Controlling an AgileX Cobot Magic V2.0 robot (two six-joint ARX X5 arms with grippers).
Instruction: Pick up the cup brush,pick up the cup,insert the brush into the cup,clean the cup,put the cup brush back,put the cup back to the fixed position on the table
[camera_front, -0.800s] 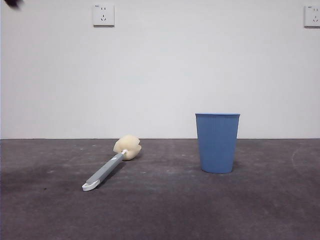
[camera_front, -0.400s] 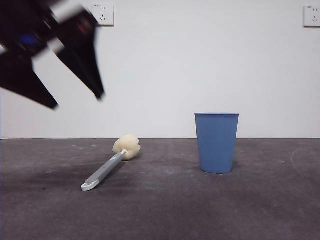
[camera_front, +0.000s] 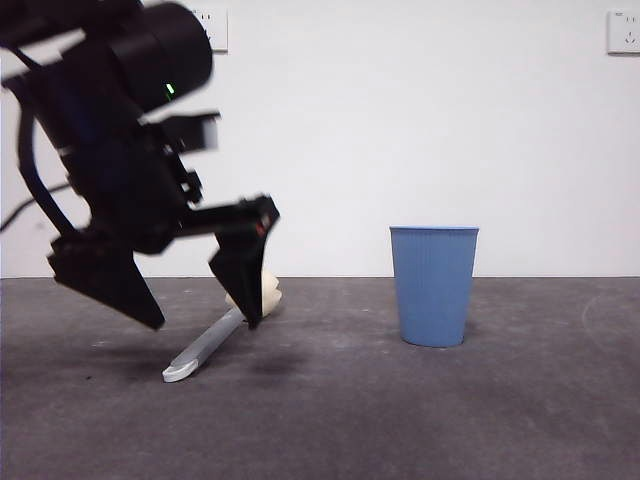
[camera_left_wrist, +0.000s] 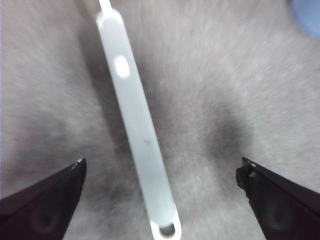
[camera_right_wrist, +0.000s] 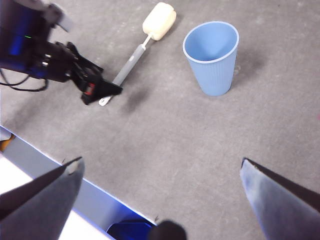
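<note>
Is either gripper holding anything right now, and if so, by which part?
Nothing is held. The left gripper hangs open over the cup brush handle, not touching it. The right gripper is open and empty.

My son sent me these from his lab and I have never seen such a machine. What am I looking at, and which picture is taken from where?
It is a two-armed robot at a table. One picture looks level across the table; the other two come from cameras on the wrists. On the table lie a cup brush with a sponge head and an upright blue cup. The big dark shape is the left gripper, jaws open, hanging over the brush's grey handle; its wrist camera shows that handle between the jaws. The right gripper, also open, waits higher up. Nothing is held.
</note>
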